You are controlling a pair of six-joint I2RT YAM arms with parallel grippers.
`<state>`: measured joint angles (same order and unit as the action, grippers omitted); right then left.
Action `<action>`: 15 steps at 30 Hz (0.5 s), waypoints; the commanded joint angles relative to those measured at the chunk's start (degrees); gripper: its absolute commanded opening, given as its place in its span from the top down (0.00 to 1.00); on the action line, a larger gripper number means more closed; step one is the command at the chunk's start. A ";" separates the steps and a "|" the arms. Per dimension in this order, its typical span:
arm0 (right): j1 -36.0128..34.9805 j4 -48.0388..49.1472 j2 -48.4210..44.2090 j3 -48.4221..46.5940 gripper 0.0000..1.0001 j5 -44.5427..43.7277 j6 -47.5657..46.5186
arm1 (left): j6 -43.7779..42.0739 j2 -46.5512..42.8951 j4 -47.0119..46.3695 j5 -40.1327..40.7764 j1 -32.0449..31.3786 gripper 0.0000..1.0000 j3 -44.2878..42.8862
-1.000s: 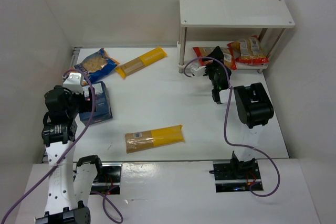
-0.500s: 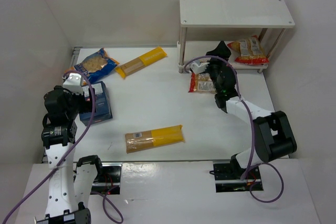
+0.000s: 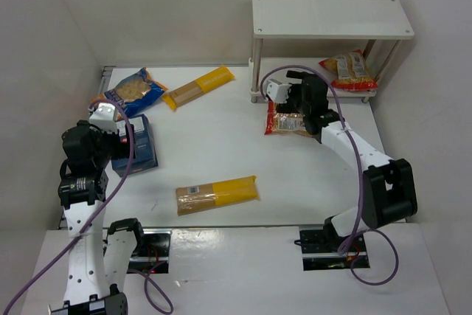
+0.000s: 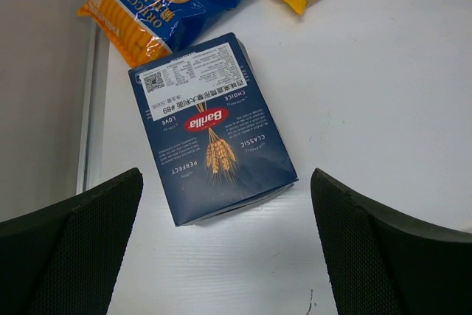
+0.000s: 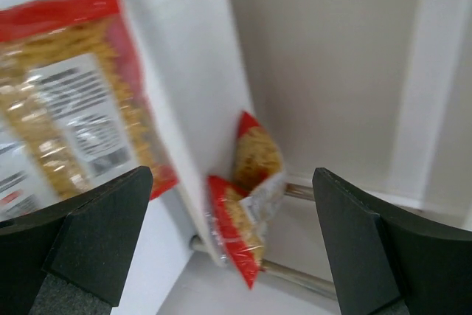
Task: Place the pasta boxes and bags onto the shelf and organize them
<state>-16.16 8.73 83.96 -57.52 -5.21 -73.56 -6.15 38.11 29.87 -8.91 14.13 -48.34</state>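
Pasta packs lying before the white two-tier shelf
Nearest, well left of the shelf, a long yellow spaghetti pack is seen. Beyond it, the left gripper is spread above a dark blue box. Just before the shelf, the right gripper is spread (nothing pinched) over a red-and-yellow crinkly bag; a second red-and-yellow bag rests on the lower tier.

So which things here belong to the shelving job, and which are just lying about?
Job: shelf; red bag on its lower board; red bag in front of it; far spaghetti pack; near spaghetti pack; blue-and-orange bag; dark blue box.
Lying about: no loose clutter, only purple cables and the table.
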 commanded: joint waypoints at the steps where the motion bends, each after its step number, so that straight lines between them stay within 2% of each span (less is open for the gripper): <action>1: 0.34 -20.49 -3.81 -2.08 0.03 5.73 3.43 | -1.41 0.04 -0.95 -1.64 0.37 0.00 -0.09; 5: 0.34 -22.00 -2.15 1.70 0.03 3.73 2.11 | -1.41 0.04 -0.95 -1.64 0.37 0.00 -0.09; 9: 0.34 -13.77 -0.83 7.75 0.03 3.02 0.96 | -1.41 0.04 -0.95 -1.64 0.37 0.00 -0.09; 15: 0.86 -6.82 3.83 9.43 0.03 3.02 1.49 | -1.41 0.04 -0.95 -1.64 0.37 0.00 -0.09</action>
<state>-16.05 -4.58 86.59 -48.69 -2.31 -72.44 -6.28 38.17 30.00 -9.30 14.13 -48.34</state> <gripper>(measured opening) 0.972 1.001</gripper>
